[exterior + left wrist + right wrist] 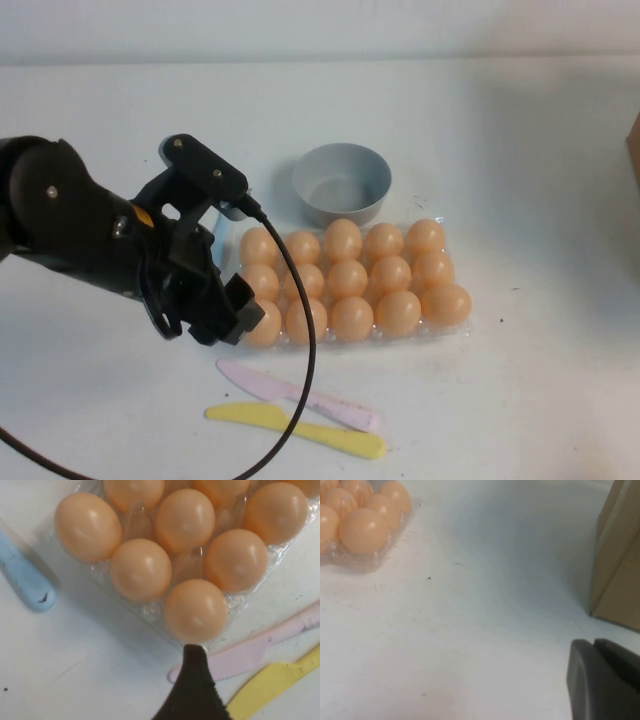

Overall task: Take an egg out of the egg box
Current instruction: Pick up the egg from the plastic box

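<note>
The clear egg box (458, 336) lies mid-table, filled with several orange-tan eggs in three rows. My left gripper (224, 318) hovers over the box's front left corner, open and holding nothing. It partly covers the corner egg (268, 322). In the left wrist view one dark finger (195, 685) shows just short of that corner egg (196, 610), at the box's edge (150, 611). My right gripper (594, 647) is out of the high view. It rests low over bare table to the right of the box (367, 562), its two fingers closed together.
A round grey bowl (341, 183) stands just behind the box. A pink plastic knife (300, 393) and a yellow one (300, 430) lie in front of it. A blue utensil (25, 577) lies left of the box. A cardboard box (620, 555) stands at the far right.
</note>
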